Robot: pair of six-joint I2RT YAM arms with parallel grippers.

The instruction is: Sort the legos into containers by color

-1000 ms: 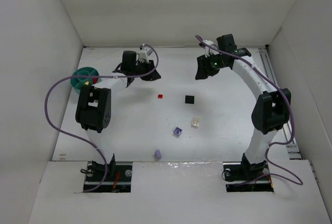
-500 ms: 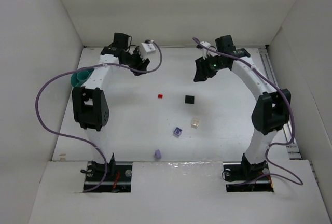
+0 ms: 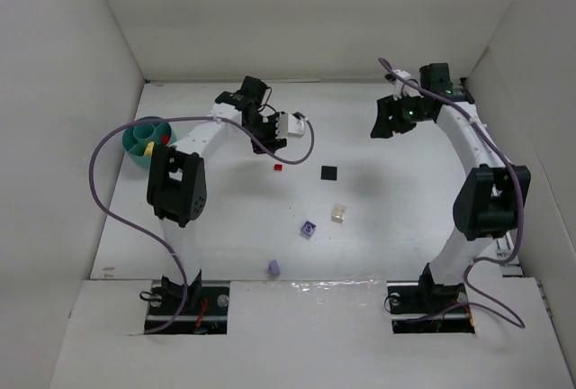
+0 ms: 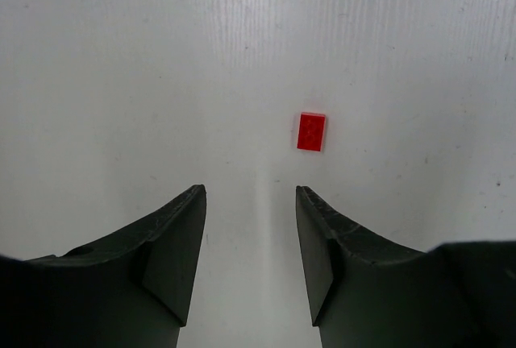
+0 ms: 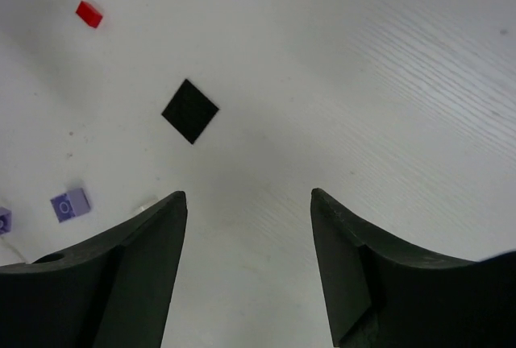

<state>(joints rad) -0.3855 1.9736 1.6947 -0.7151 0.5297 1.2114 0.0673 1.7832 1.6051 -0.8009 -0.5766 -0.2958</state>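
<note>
Bowl: one teal bowl at the far left of the table, beside the left arm, with partitions inside.
In the bowl: a yellow piece and a red piece, in separate compartments; how many bricks each makes is too small to tell.
Loose legos: five on the table, namely one red brick, one black square, one cream brick, one purple brick and one nearer purple brick by the front edge.
Left gripper: fingers apart and empty over bare table; the red brick lies just ahead of the tips, slightly right of the gap.
Right gripper: fingers apart and empty, at the far right, well apart from every lego.
Top view only: the bowl and all five loose pieces together.
Left wrist only: the red brick's studded top.
Right wrist only: the black square lying as a diamond ahead of the fingers, the red brick beyond it, the purple brick at the left.
</note>
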